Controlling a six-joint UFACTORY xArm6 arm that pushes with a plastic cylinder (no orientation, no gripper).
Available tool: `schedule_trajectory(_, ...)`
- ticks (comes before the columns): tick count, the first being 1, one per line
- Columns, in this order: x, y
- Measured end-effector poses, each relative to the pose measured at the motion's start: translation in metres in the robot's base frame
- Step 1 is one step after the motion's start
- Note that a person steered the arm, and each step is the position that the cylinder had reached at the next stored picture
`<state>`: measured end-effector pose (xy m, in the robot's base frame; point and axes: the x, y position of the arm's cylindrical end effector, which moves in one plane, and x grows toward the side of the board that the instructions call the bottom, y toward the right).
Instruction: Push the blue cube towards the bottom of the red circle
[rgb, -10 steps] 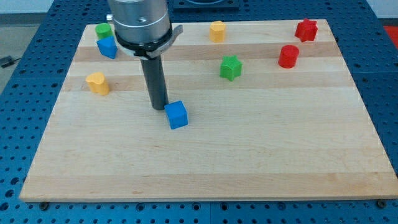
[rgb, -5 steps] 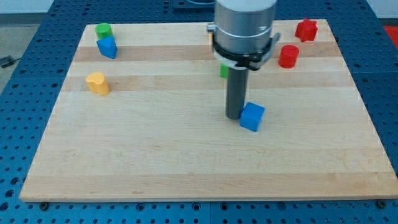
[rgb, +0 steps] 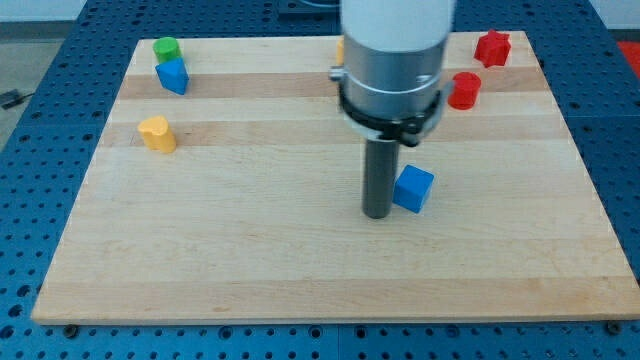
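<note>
The blue cube lies right of the board's middle, turned at an angle. My tip rests on the board just left of the cube and slightly below it, touching or nearly touching its left side. The red circle stands near the view's top right, well above the cube and a little to its right. The arm's body hides the board between the cube and the top edge.
A red star-like block sits at the top right corner. A green block and another blue block are at the top left, a yellow block at the left. A yellow block peeks from behind the arm.
My tip pushed the blue cube from the board's centre-left far to the right, then slid down a little to the cube's lower left. The cube shifted slightly right and turned.
</note>
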<state>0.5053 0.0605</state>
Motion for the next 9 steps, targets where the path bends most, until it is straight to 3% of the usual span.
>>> schedule_trajectory(3, -0.059, 0.092)
schedule_trajectory(7, -0.059, 0.098)
schedule_trajectory(9, -0.082, 0.098)
